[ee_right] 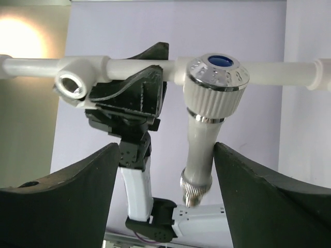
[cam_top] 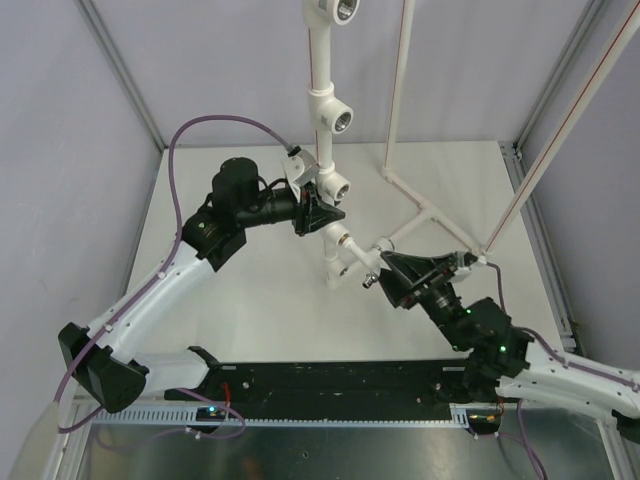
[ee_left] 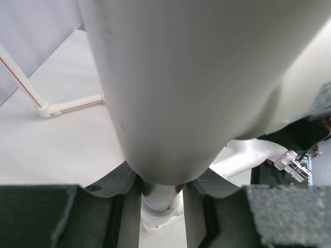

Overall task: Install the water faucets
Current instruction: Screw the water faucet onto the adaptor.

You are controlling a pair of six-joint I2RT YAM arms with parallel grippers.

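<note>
A white water faucet point(ee_right: 204, 139) with a blue-centred knob cap point(ee_right: 220, 62) and a knurled metal tip stands out from the upright white pipe frame point(cam_top: 323, 100) at a low tee point(cam_top: 375, 248). My right gripper point(ee_right: 165, 196) is open around it: the right finger touches the faucet body and the left finger is well apart. In the top view it sits just to the right of the faucet point(cam_top: 383, 272). My left gripper point(cam_top: 322, 212) is shut on the pipe frame point(ee_left: 196, 77), one finger on each side point(ee_left: 161, 206). Empty tee sockets with metal threads show higher up point(cam_top: 340, 120), and one shows in the right wrist view point(ee_right: 72, 85).
A thin white pipe frame with a red stripe point(cam_top: 430, 210) lies and rises at the back right; it also shows in the left wrist view point(ee_left: 72, 106). A black rail point(cam_top: 330, 380) runs along the near edge. Grey walls and metal posts enclose the white table point(cam_top: 250, 300).
</note>
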